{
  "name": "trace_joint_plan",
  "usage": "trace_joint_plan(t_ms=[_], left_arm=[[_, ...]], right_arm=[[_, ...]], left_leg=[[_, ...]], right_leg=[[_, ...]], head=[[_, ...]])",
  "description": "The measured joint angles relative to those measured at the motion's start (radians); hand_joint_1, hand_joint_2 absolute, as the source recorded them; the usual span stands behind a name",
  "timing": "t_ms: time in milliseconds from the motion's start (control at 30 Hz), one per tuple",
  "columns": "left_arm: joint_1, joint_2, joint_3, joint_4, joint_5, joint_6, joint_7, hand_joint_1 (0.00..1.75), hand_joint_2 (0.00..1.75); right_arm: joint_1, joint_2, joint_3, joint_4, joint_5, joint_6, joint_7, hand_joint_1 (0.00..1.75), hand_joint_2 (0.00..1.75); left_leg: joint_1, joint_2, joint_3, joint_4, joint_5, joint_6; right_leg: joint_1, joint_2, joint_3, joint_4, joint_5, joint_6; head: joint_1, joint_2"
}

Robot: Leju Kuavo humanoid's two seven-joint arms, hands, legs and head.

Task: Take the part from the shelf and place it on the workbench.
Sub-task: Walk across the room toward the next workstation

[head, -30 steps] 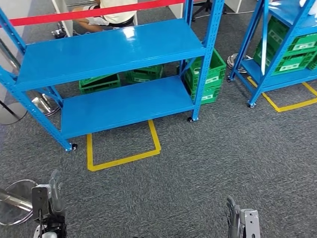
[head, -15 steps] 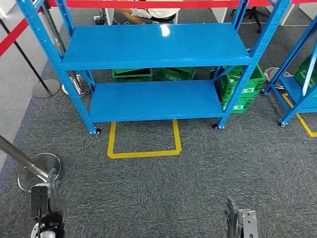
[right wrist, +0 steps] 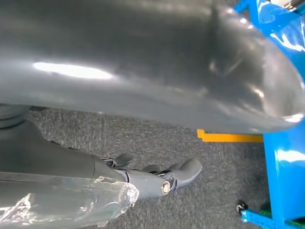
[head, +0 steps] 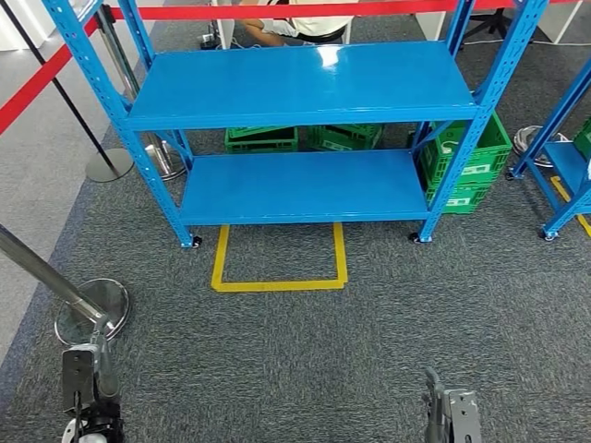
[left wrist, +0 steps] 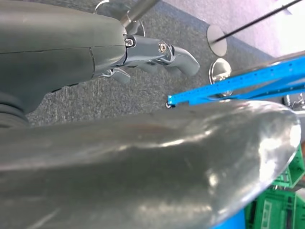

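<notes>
Head view, looking down on grey carpet. Ahead, well apart from both hands: blue shelf [head: 299, 83], with upper board and lower board [head: 299, 185] bare where visible. Just in front of its feet: yellow floor marking [head: 279, 284], an open-sided box. Behind and beside the frame: green crates [head: 464, 166] on the floor. Whereabouts of the part: cannot tell from these views.

Left hand [head: 94, 388], low at the picture's lower left; in its wrist view [left wrist: 158, 50], fingers stretched out and loosely apart from the thumb, clasping nothing. Right hand [head: 446, 415], low at the lower right; in its wrist view [right wrist: 162, 179], likewise extended, thumb apart, clasping nothing.

Stage, as judged: approach to the shelf, pick not yet begun.

Hazards, as judged:
- Stanchion base [head: 90, 309] and its slanting pole, near the left hand: likely snag for that arm or a foot if stepping forward on a leftward line.
- Red barrier tape [head: 279, 9] across the top of the frame, and a seated person [head: 307, 23] behind it: risk of contact on an over-long reach.
- Front edge of the upper board: probable knock for a rising hand if halting too close, past the yellow marking.
- Second rack [head: 564, 157] at the right: possible wrong target if veering that way.
- Part unlocated: danger of reaching blind towards a bare board.
</notes>
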Motion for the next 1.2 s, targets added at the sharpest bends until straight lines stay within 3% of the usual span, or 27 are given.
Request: trace_joint_plan(t_ms=[33,67,100,167,233,367,433,500,533,567,600,667,733,900,967,1033,1067,1100,1200], left_arm=[[0.001,0.000,0.000,0.000,0.000,0.000,0.000,0.00,0.00],[0.002,0.000,0.000,0.000,0.000,0.000,0.000,0.00,0.00],[0.004,0.000,0.000,0.000,0.000,0.000,0.000,0.00,0.00],[0.004,0.000,0.000,-0.002,0.000,0.000,0.000,0.00,0.00],[0.002,0.000,0.000,-0.004,0.000,0.000,0.000,0.00,0.00],[0.007,0.000,0.000,-0.008,0.000,0.001,0.000,0.00,0.00],[0.008,0.000,0.001,-0.011,-0.001,0.001,0.000,0.00,0.00],[0.008,0.000,0.001,-0.014,-0.003,0.001,0.000,0.00,0.00],[0.009,0.000,0.001,-0.014,-0.004,0.001,0.000,0.00,0.00],[0.009,0.000,0.001,-0.014,-0.005,0.001,0.000,0.00,0.00],[0.010,0.000,0.001,-0.014,-0.005,0.001,0.000,0.00,0.00],[0.010,0.000,0.001,-0.014,-0.005,0.001,0.000,0.00,0.00],[0.009,0.000,0.001,-0.014,-0.005,0.001,0.000,0.00,0.00],[0.010,-0.001,0.001,-0.018,-0.009,0.001,-0.001,0.00,0.00],[0.010,-0.002,-0.001,-0.021,-0.013,0.000,-0.002,0.00,0.00],[0.013,-0.002,-0.001,-0.022,-0.015,0.000,-0.002,0.00,0.00],[0.015,-0.001,-0.001,-0.022,-0.015,0.000,-0.002,0.00,0.00],[0.018,-0.001,-0.001,-0.022,-0.016,0.000,-0.002,0.00,0.00],[0.020,-0.001,-0.001,-0.023,-0.017,0.000,-0.002,0.00,0.00]], right_arm=[[0.001,0.001,-0.001,0.000,0.000,0.000,0.000,0.00,0.00],[0.002,0.001,-0.001,0.000,0.000,0.000,0.001,0.00,0.00],[0.002,0.001,-0.002,0.000,0.001,0.000,0.001,0.00,0.00],[0.001,0.003,-0.002,0.000,0.001,0.000,0.001,0.00,0.00],[0.000,0.005,-0.003,0.000,0.004,-0.001,0.001,0.00,0.00],[0.005,0.009,-0.003,-0.009,0.014,-0.007,0.009,0.00,0.00],[0.007,0.010,-0.003,-0.018,0.017,-0.009,0.014,0.00,0.00],[0.010,0.011,-0.002,-0.024,0.018,-0.010,0.019,0.00,0.00],[0.014,0.012,-0.002,-0.026,0.018,-0.010,0.022,0.00,0.00],[0.018,0.012,-0.002,-0.028,0.018,-0.010,0.024,0.00,0.00],[0.021,0.012,-0.001,-0.030,0.018,-0.010,0.025,0.00,0.00],[0.023,0.012,-0.001,-0.033,0.019,-0.011,0.026,0.00,0.00],[0.022,0.013,-0.001,-0.036,0.019,-0.011,0.026,0.00,0.00],[0.031,0.016,-0.003,-0.047,0.021,-0.013,0.029,0.00,0.00],[0.032,0.017,-0.003,-0.052,0.023,-0.014,0.031,0.00,0.00],[0.034,0.017,-0.004,-0.053,0.023,-0.014,0.032,0.00,0.00],[0.037,0.017,-0.004,-0.053,0.023,-0.014,0.032,0.00,0.00],[0.039,0.017,-0.004,-0.054,0.023,-0.014,0.033,0.00,0.00],[0.041,0.018,-0.004,-0.057,0.023,-0.014,0.033,0.00,0.00]], left_leg=[[0.000,0.001,-0.025,0.054,-0.018,-0.001],[0.000,0.001,-0.036,0.079,-0.017,-0.001],[0.000,0.001,-0.026,0.061,0.003,0.001],[0.000,0.007,0.040,-0.061,0.069,0.005],[-0.001,0.015,0.098,-0.173,0.099,0.011],[-0.001,0.015,0.111,-0.205,0.094,0.032],[0.003,0.014,0.115,-0.207,0.094,0.042],[0.003,0.013,0.117,-0.207,0.090,0.049],[0.002,0.012,0.118,-0.207,0.088,0.050],[0.002,0.010,0.121,-0.207,0.086,0.051],[0.002,0.007,0.126,-0.206,0.083,0.050],[0.003,0.002,0.140,-0.206,0.074,0.044],[0.000,-0.001,0.149,-0.205,0.064,0.034],[-0.001,0.000,0.148,-0.188,0.039,0.009],[-0.001,0.003,0.099,-0.088,-0.005,0.001],[-0.002,0.004,0.011,0.051,-0.047,0.000],[-0.002,0.004,-0.021,0.090,-0.045,0.001],[-0.003,0.004,-0.033,0.088,-0.020,0.004],[-0.007,0.009,0.018,-0.075,0.109,0.016]], right_leg=[[0.001,-0.004,-0.001,0.000,0.000,-0.001],[0.002,-0.008,-0.001,0.000,0.000,-0.001],[0.002,-0.010,0.000,0.000,-0.001,-0.001],[0.002,-0.014,0.003,0.001,-0.003,0.002],[0.007,-0.015,0.002,0.005,-0.008,0.011],[0.009,-0.016,-0.003,0.010,-0.018,0.031],[0.007,-0.013,-0.037,0.077,-0.056,0.041],[0.005,-0.011,-0.110,0.219,-0.116,0.047],[0.005,-0.011,-0.145,0.280,-0.134,0.049],[0.005,-0.011,-0.165,0.308,-0.131,0.050],[0.005,-0.011,-0.163,0.292,-0.106,0.049],[0.004,-0.010,-0.109,0.163,-0.023,0.046],[0.004,-0.007,-0.053,0.048,0.017,0.039],[0.004,-0.004,-0.025,0.018,0.000,0.009],[0.002,-0.006,-0.014,0.016,-0.007,-0.002],[0.003,-0.007,-0.003,0.016,-0.018,-0.008],[0.003,-0.007,0.004,0.016,-0.025,-0.008],[0.004,-0.006,0.014,0.016,-0.033,-0.008],[0.006,-0.006,0.045,0.016,-0.064,0.001]], head=[[0.000,0.000],[0.000,0.000],[0.000,0.000],[0.000,0.000],[0.001,0.000],[0.004,0.000],[0.008,0.000],[0.012,0.000],[0.012,0.000],[0.012,0.000],[0.012,0.000],[0.012,0.000],[0.013,0.000],[0.007,0.000],[0.003,0.000],[0.001,0.000],[0.001,0.000],[0.001,0.000],[0.000,0.000]])
